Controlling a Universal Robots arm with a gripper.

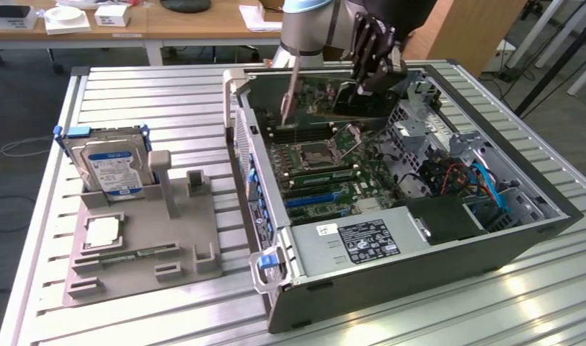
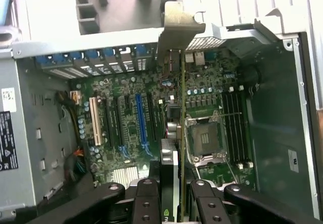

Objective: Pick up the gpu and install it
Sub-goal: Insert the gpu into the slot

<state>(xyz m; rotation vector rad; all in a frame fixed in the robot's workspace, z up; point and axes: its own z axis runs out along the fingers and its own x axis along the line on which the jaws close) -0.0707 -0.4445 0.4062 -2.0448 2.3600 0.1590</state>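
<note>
The gpu (image 1: 350, 103), a thin dark card with a metal bracket at one end, hangs over the far part of the open computer case (image 1: 523, 238). My gripper (image 1: 375, 68) is shut on its upper edge. In the wrist view the gpu (image 2: 181, 108) is seen edge-on between my fingers (image 2: 146, 204), with its bracket (image 2: 177, 24) by the case's rear slot wall. Below it lies the motherboard (image 2: 126, 148) with a blue slot (image 2: 138, 123) and black slots beside it. The card sits above the board, over the area between the slots and the CPU socket (image 2: 206, 138).
A silver hard drive (image 1: 110, 164) with a blue-white label stands in a grey fixture (image 1: 143, 249) on the slatted metal table, at the exterior view's left. Inside the case are a power supply (image 1: 367, 241), drive bays and cables (image 1: 476, 180). A wooden desk (image 1: 177, 25) stands behind.
</note>
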